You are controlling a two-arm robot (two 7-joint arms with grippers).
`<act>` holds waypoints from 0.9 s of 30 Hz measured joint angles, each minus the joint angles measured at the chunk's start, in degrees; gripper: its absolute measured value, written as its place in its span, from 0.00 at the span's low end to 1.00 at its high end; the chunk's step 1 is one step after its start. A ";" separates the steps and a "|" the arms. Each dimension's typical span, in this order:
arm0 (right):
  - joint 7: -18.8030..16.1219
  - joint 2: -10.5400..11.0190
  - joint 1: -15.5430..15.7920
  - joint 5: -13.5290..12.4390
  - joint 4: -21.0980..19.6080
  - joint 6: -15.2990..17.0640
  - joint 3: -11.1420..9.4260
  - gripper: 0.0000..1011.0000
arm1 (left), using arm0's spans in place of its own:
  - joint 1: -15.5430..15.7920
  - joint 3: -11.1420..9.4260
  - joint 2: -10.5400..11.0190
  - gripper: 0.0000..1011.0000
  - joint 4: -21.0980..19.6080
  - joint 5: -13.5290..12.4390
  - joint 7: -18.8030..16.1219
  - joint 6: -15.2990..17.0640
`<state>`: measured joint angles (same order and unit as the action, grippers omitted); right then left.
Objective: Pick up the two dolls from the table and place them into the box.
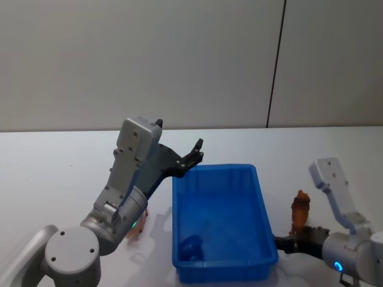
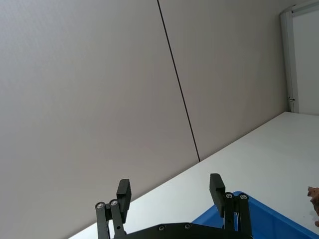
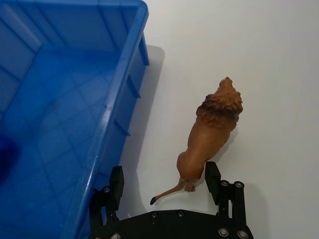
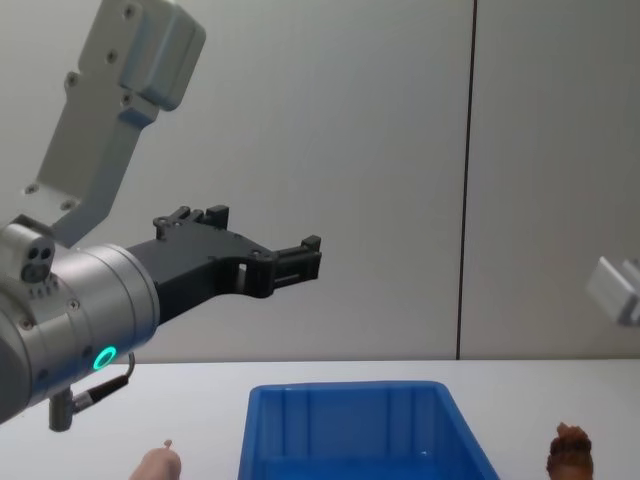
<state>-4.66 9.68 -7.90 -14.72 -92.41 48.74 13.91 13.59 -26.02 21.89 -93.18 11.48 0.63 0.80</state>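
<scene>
The blue box (image 1: 260, 206) sits on the white table (image 1: 60, 161) in front of me. A reddish-brown, lion-like doll (image 3: 212, 134) rests on the table just right of the box, also seen in the head view (image 1: 300, 208) and the chest view (image 4: 570, 450). My right gripper (image 3: 164, 180) is open, low at the table, with the doll's hind end between its fingers (image 3: 212, 175). The peach-pink doll (image 4: 158, 463) lies left of the box, partly hidden under my left arm (image 1: 136, 230). My left gripper (image 1: 194, 155) is open and empty, raised above the box's far left corner.
A small dark blue object (image 1: 191, 245) lies inside the box near its front left corner. A grey wall with a dark vertical seam (image 1: 275, 66) stands behind the table. Bare white tabletop stretches behind the box and to both sides.
</scene>
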 joint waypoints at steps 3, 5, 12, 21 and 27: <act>-0.06 -0.38 0.14 0.08 0.64 -0.79 0.27 0.99 | 0.00 0.00 0.00 0.99 0.00 0.00 0.00 0.00; 0.04 -0.67 0.31 0.08 1.06 -1.26 0.45 0.99 | 0.00 0.00 0.00 0.99 0.00 0.00 0.00 0.00; 1.30 -1.38 0.87 -0.38 1.93 -2.46 0.65 0.99 | 0.00 0.00 0.00 0.99 0.00 0.00 0.00 0.00; 2.71 -2.18 1.07 -0.67 2.90 -4.24 0.76 0.99 | 0.00 0.00 0.00 0.99 0.00 0.00 0.00 0.00; 3.16 -2.61 1.08 -0.24 3.37 -5.54 0.94 0.99 | 0.00 0.00 0.00 0.99 0.00 0.00 0.00 0.00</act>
<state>-1.50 7.07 -6.82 -14.97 -89.04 43.20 14.85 13.59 -26.02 21.89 -93.18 11.48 0.63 0.80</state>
